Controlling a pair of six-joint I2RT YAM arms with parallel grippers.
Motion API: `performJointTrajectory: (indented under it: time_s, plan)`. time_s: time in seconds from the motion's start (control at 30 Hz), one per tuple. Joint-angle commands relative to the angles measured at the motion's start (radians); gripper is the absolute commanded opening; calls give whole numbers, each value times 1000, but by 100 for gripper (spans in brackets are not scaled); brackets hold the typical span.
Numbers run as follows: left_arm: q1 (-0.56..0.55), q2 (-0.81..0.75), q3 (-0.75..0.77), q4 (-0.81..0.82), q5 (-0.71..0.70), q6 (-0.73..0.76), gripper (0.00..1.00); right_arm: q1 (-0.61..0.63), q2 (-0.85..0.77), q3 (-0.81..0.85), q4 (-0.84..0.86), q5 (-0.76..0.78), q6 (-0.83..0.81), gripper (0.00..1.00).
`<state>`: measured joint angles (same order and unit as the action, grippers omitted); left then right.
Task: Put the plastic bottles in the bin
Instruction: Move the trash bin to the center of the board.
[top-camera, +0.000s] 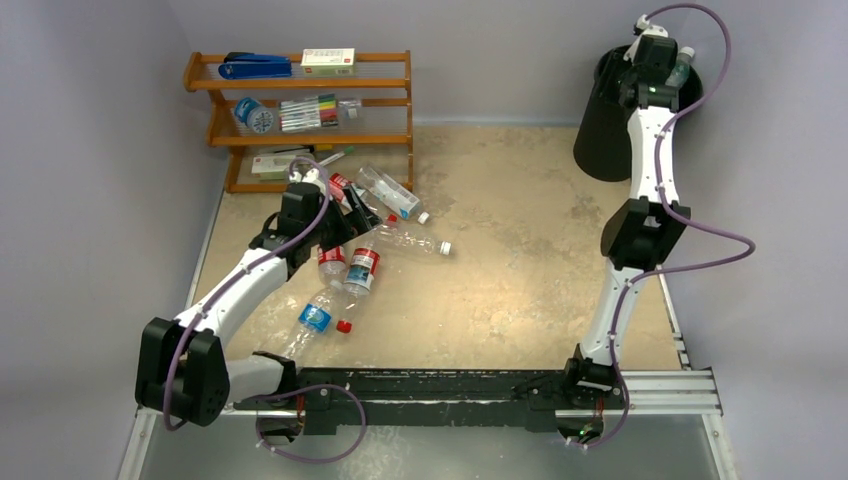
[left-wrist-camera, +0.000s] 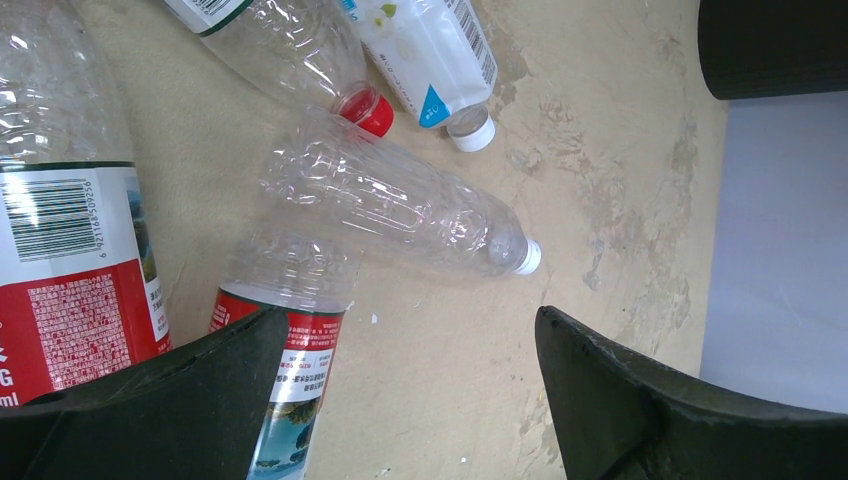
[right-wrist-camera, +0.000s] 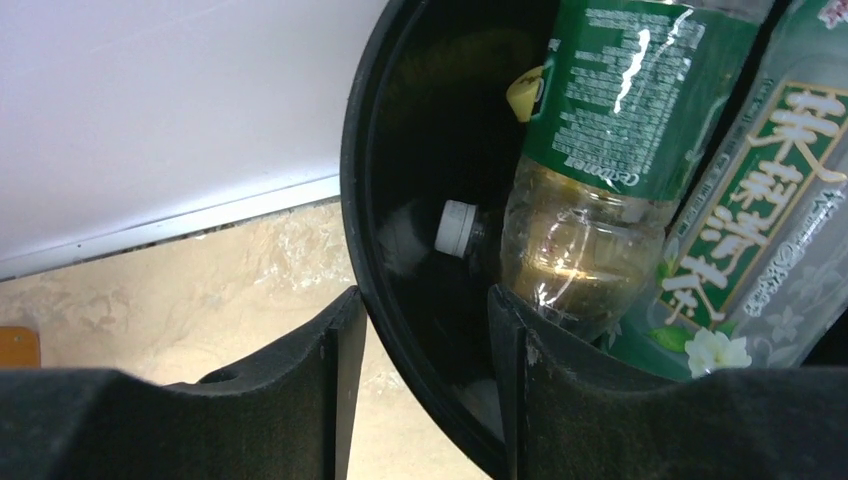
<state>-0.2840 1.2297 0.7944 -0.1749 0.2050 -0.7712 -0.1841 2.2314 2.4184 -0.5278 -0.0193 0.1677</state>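
Observation:
Several plastic bottles lie in a heap at the table's left: a clear one with a white cap (top-camera: 410, 240), a white-labelled one (top-camera: 390, 192), red-labelled ones (top-camera: 362, 262) and a blue-labelled one (top-camera: 315, 315). My left gripper (top-camera: 340, 222) is open above the heap. In the left wrist view it (left-wrist-camera: 412, 320) is empty, with the clear bottle (left-wrist-camera: 400, 200) just ahead and a red-labelled bottle (left-wrist-camera: 290, 330) under its left finger. My right gripper (top-camera: 655, 70) is over the black bin (top-camera: 600, 130). It (right-wrist-camera: 425, 300) is half open and empty, straddling the bin's rim (right-wrist-camera: 360, 200). A green-labelled bottle (right-wrist-camera: 600, 120) lies inside.
A wooden shelf rack (top-camera: 300, 100) with a blue stapler, marker pens and boxes stands at the back left, close behind the heap. A red-labelled bottle's red cap (top-camera: 344, 326) lies near the blue-labelled bottle. The grey walls stand close behind the bin and along the table's left.

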Motion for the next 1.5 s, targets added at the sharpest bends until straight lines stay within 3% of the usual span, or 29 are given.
performJointTrajectory:
  time_s: [0.0, 0.3, 0.47, 0.5, 0.93, 1.47]
  plan:
    - [-7, 4, 10, 54, -4, 4, 95, 4, 34, 56, -26, -4, -5, 48]
    - [-7, 15, 20, 49, -7, 9, 95, 5, 79, 71, -30, -24, -5, 30]
    - [-7, 18, 23, 49, -8, 10, 95, 5, 70, 80, -41, -25, -10, 2]
    - [-6, 17, 22, 49, -8, 10, 95, 5, 63, 80, -42, -23, -10, 0]
    - [-7, 7, 11, 57, -4, 4, 95, 39, -47, 15, -60, -67, -4, 0]
    - [-7, -51, -27, 52, -4, -5, 95, 236, -180, -135, -79, -41, -26, 0]
